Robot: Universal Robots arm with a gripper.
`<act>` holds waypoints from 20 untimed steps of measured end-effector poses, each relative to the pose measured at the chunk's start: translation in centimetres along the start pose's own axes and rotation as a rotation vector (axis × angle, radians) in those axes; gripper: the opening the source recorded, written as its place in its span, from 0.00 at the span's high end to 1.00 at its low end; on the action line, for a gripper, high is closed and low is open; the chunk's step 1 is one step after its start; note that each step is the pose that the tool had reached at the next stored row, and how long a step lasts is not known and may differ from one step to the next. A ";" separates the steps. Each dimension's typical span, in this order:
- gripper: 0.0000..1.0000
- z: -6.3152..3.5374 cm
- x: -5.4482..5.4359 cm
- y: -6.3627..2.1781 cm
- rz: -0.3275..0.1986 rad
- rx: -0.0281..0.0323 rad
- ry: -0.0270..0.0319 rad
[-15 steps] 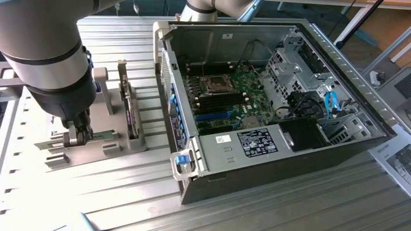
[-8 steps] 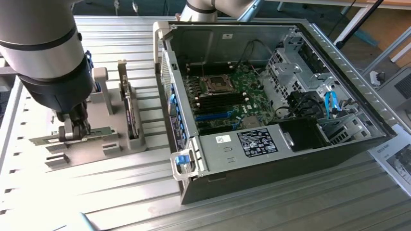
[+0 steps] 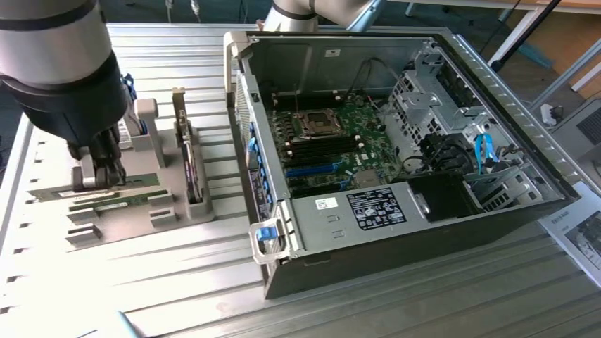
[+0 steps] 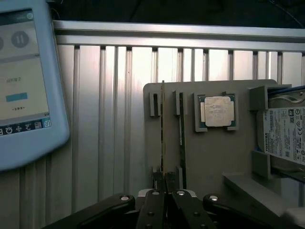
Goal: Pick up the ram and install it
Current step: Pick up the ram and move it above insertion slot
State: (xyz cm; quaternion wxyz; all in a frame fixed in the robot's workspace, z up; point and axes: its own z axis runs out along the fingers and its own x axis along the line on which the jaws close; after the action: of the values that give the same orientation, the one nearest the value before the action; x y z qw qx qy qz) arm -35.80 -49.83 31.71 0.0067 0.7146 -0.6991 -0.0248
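**Gripper clamped on a ram stick above the holder beside the open computer**

The ribbed metal worktop (image 3: pixel 188 282) carries everything. On the exterior view's right lies an open computer case (image 3: pixel 291 63), its green motherboard (image 3: pixel 329 141) uncovered and blue cables (image 3: pixel 483 151) looping on the side farther right. The robot arm (image 3: pixel 56 63) reaches down on the exterior view's left, over a flat grey holder (image 3: pixel 131 225) that sits just beside the case.

A hard drive (image 3: pixel 193 169) stands on edge in the holder, partly hidden by the arm in the exterior view; the wrist view shows its white label (image 4: pixel 286 131). A touch-screen tablet (image 4: pixel 24 81) lies on the worktop next to the holder, on the side away from the drive.

The ram (image 4: pixel 163 124) is held on edge above the holder's slot brackets. A second stick (image 4: pixel 181 129) stands parallel and lower down in the holder, between it and the square silver processor (image 4: pixel 218 111) set in its own recess.

The gripper (image 4: pixel 164 191) has its jaws drawn together on the top edge of the ram near the middle. The ram has lifted out of its slots.
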 end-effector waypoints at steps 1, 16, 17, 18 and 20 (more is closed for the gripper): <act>0.88 -0.58 0.0 0.03 0.000 0.0000 0.0000; 0.88 -6.32 -0.2 0.28 0.000 -0.0001 -0.0008; 0.88 -6.59 -0.2 0.29 0.000 0.0000 -0.0009; 0.88 -6.86 -0.2 0.30 0.000 0.0000 -0.0010; 0.88 -7.33 -0.2 0.33 0.000 0.0000 -0.0012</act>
State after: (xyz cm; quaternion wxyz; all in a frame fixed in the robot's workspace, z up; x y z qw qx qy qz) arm -35.80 -49.83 39.05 0.0062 0.7146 -0.6990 -0.0252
